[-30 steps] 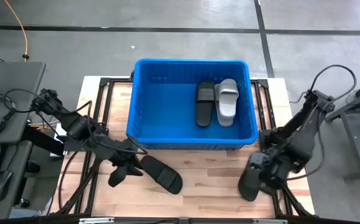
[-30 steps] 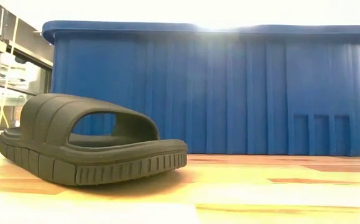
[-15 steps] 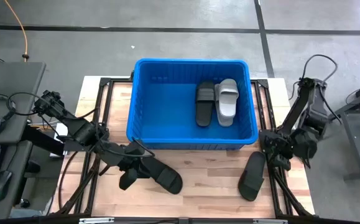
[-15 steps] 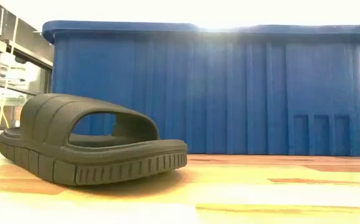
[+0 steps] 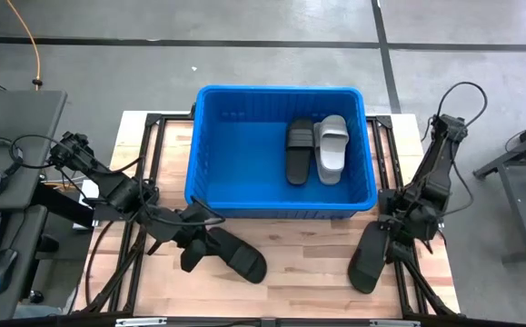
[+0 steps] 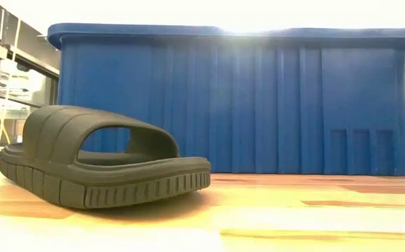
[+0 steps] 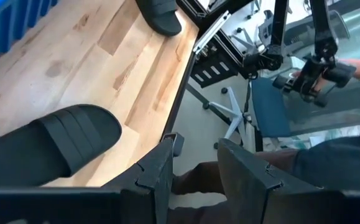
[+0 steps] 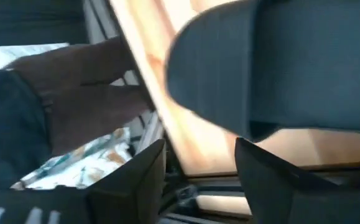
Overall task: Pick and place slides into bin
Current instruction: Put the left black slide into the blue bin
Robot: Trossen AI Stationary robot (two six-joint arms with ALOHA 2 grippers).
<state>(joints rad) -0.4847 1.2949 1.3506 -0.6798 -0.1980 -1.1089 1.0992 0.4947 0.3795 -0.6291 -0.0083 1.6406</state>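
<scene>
At table's front, two black slides lay outside the bin [image 5: 281, 195]. Left gripper [image 5: 193, 255], fingers apart and empty, hovered well above the left slide [image 5: 235, 253], lying toward 4 o'clock. Right gripper [image 5: 395, 238] hovered at the right slide's [image 5: 366, 257] 1 o'clock end, probably parted.

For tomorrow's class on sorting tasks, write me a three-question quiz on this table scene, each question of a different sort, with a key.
1. How many sandals lie inside the blue tub?
2. True or false: the left gripper holds the black sandal lifted clear of the table.
3. Which sandal lies beside the right gripper? A) a grey one in the tub B) a black one near the table's right front corner C) a grey one on the floor

Key
1. Two: a black sandal in the tub and a grey sandal, side by side.
2. False; it rests on the wood.
3. B, the right-hand black sandal.
</scene>
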